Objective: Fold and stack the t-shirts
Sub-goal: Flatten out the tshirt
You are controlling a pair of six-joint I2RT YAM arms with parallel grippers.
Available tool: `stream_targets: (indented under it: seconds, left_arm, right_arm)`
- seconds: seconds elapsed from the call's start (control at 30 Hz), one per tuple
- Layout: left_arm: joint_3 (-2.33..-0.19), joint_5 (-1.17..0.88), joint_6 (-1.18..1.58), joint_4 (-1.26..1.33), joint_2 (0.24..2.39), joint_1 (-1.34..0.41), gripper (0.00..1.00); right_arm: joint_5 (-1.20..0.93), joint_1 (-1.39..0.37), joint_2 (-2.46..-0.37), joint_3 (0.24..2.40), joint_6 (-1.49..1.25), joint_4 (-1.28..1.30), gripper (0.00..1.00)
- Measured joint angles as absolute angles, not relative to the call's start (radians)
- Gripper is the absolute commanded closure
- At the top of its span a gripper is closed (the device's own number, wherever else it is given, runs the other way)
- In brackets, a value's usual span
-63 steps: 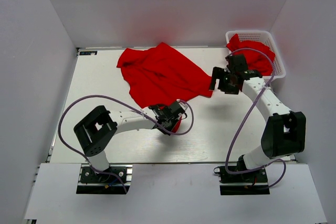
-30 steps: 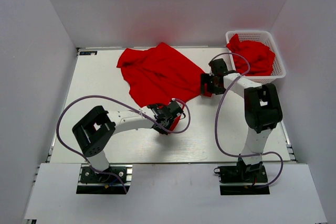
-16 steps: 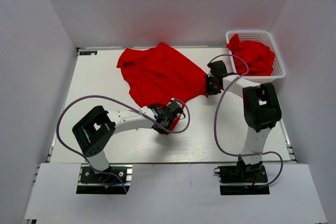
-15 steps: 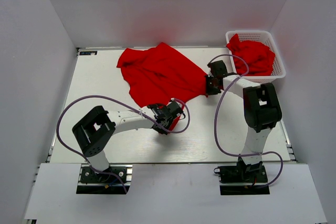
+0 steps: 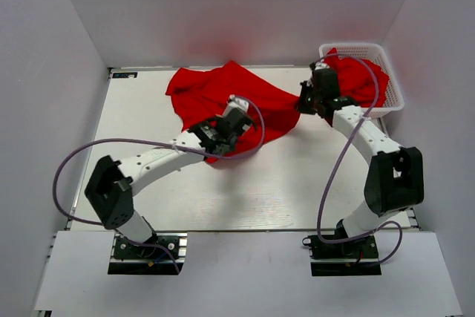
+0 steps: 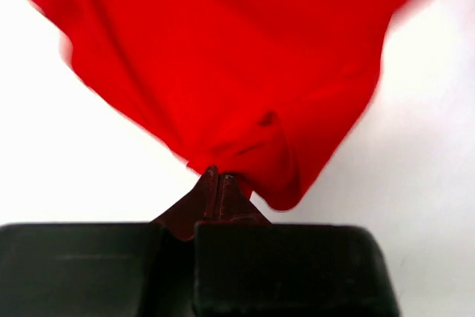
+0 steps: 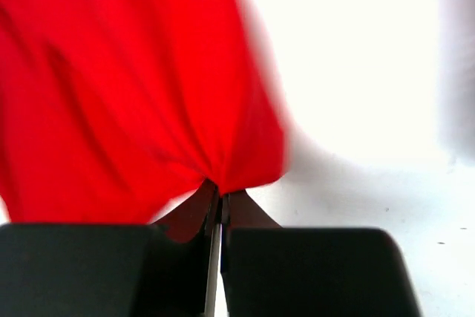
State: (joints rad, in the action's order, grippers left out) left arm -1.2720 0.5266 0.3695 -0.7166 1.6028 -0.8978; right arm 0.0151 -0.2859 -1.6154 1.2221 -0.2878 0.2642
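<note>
I count two arms here, the left arm and the right arm, two grippers, the left gripper and the right gripper, one red t-shirt on one table, and one white basket holding a red heap whose shirts I cannot tell apart to number.

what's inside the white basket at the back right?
Bunched red t-shirt cloth fills the white lattice basket. How many shirts are in there cannot be told, since the folds run together. The pile covers the basket floor, so anything under it is hidden.
</note>
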Motion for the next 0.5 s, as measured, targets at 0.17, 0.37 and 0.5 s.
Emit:
stream_targets:
  seconds: [0.17,0.37,0.5]
  left_arm:
    - [-1.39,0.643,0.282,-0.644,1.51,-0.821,1.0]
    - [-1.507,0.738,0.158,-0.556,1.464,-0.722,1.0]
    - [-1.571,0.778,0.049,-0.492,1.445,-0.673,1.0]
  right_arm:
    - [0.102,-0.261,-1.563,1.381,-0.421,0.316,1.0]
    - [0.184,-0.213,-1.575,1.674,-0.532,0.464,1.0]
    - [0.216,-0.18,-1.588,1.885,-0.552,0.54,1.0]
